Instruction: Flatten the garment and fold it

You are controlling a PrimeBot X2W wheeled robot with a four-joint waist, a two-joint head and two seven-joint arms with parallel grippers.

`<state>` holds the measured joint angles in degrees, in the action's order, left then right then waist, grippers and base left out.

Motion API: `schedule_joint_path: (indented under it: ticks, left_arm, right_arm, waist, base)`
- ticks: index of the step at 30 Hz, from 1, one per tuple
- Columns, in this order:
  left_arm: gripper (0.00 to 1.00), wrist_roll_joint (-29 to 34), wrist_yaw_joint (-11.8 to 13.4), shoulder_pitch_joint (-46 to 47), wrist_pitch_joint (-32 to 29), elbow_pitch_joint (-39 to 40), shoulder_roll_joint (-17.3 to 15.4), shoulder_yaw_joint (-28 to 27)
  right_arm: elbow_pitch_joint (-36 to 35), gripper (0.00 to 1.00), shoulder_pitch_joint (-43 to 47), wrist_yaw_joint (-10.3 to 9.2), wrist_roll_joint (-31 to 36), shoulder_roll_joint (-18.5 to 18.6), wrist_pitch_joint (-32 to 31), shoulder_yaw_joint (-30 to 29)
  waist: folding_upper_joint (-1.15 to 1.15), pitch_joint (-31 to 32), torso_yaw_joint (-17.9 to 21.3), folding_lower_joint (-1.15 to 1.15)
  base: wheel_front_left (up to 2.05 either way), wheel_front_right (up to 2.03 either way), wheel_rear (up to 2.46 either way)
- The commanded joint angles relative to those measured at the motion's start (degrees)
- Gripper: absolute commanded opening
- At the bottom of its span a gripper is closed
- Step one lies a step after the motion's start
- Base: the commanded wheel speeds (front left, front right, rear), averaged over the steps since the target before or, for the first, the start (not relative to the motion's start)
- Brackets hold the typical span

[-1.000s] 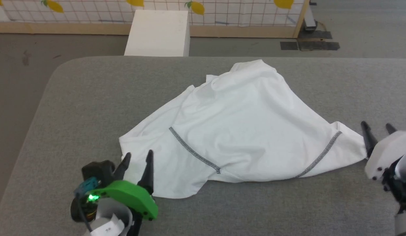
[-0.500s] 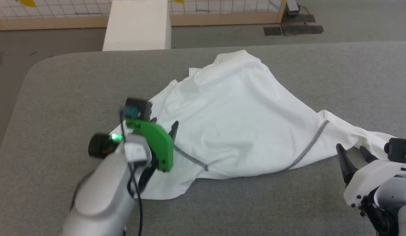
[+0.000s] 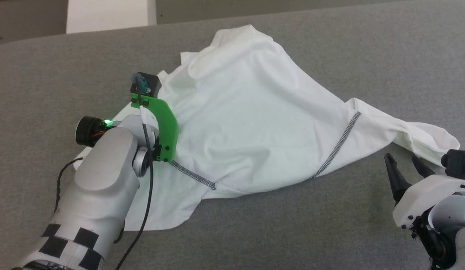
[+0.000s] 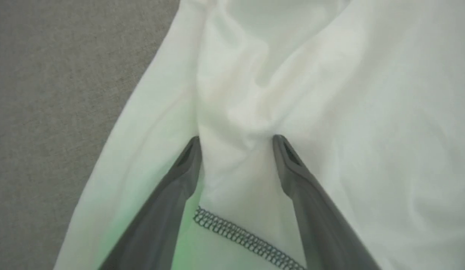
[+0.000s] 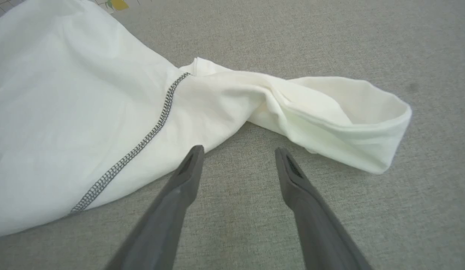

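White garment (image 3: 255,123) bunched between wide-spread left fingers (image 4: 180,180), ungripped; right fingers (image 5: 180,187) spread, empty.

No readable text, label, brand, number or sign on anything in view.

The garment (image 3: 255,123) lies rumpled across the middle of the table (image 3: 330,225). Bare table runs open along the garment's near hem, past its right cuff and behind its far edge. The right gripper (image 5: 240,150) hangs over bare table just short of the sleeve, its fingers spread with nothing between them. The left gripper (image 4: 236,140) stands spread on the garment's left part, a raised fold between its fingers. The left forearm (image 3: 101,187) covers the garment's left edge. A white box (image 3: 108,15) stands beyond the table, well apart from the garment.
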<state>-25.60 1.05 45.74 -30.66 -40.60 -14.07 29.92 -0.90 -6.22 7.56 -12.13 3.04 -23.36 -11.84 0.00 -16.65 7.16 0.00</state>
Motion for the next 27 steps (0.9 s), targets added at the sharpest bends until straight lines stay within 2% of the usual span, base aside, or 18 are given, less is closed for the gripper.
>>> schedule_joint_path:
  ticks: [1, 2, 8, 14, 20, 21, 22, 27]
  left_arm:
    - [0.33, 0.87, -0.47, 1.05, 0.55, -0.87, -0.08, 0.32]
    - [0.00, 1.07, -0.57, 1.34, 1.03, -1.60, -0.13, 0.49]
    - [0.00, 2.68, 0.39, 4.16, 5.96, -4.04, -1.84, 0.28]
    - [0.00, 6.17, 1.37, 9.65, 12.05, -3.97, -5.52, 0.67]
    - [0.00, 6.45, 1.30, 12.51, 16.24, -5.33, -5.67, 0.45]
    - [0.23, 5.89, 1.29, 12.31, 16.49, -5.97, -5.16, 0.21]
    - [1.00, 5.43, 1.10, 12.18, 17.01, -6.47, -4.82, 0.00]
    - [1.00, 1.10, -0.44, 10.47, 21.21, -7.94, -3.12, -2.84]
  right_arm:
    - [0.03, 1.00, -1.09, -0.08, -0.10, -0.13, 0.55, -0.07]
    - [0.14, 1.00, -1.16, -0.08, -0.07, -0.14, 0.68, -0.11]
    - [0.70, 1.00, -1.79, -0.08, -0.30, -0.15, 1.05, 0.81]
    - [0.18, 1.00, -2.70, -0.08, -0.20, -0.15, 1.12, 1.99]
    - [-0.27, 1.00, -2.60, -0.08, 0.12, -0.15, 1.06, 1.98]
    - [-0.26, 1.00, -2.48, -0.08, 0.20, -0.15, 1.07, 1.89]
    - [-0.22, 1.00, -2.34, -0.08, 0.28, -0.15, 1.06, 1.85]
    - [-0.17, 1.00, -1.83, -0.08, 0.64, -0.16, 0.76, 2.20]
  waist:
    - [0.00, -2.02, 1.65, 0.00]
    - [0.00, -2.16, 1.62, 0.00]
    - [0.00, -2.83, 1.33, 0.00]
    - [0.00, -5.06, 1.57, 0.00]
    - [0.00, -6.27, 1.47, 0.00]
    - [0.00, -6.17, 1.30, 0.00]
    - [0.00, -5.97, 1.08, 0.00]
    - [0.00, -3.61, -0.51, 0.00]
  base:
    - [0.00, 0.00, 0.00]
    - [0.00, 0.00, 0.00]
    - [0.00, 0.00, 0.00]
    - [0.00, 0.00, 0.00]
    - [0.00, 0.00, 0.00]
    - [0.00, 0.00, 0.00]
    - [0.00, 0.00, 0.00]
    - [0.00, 0.00, 0.00]
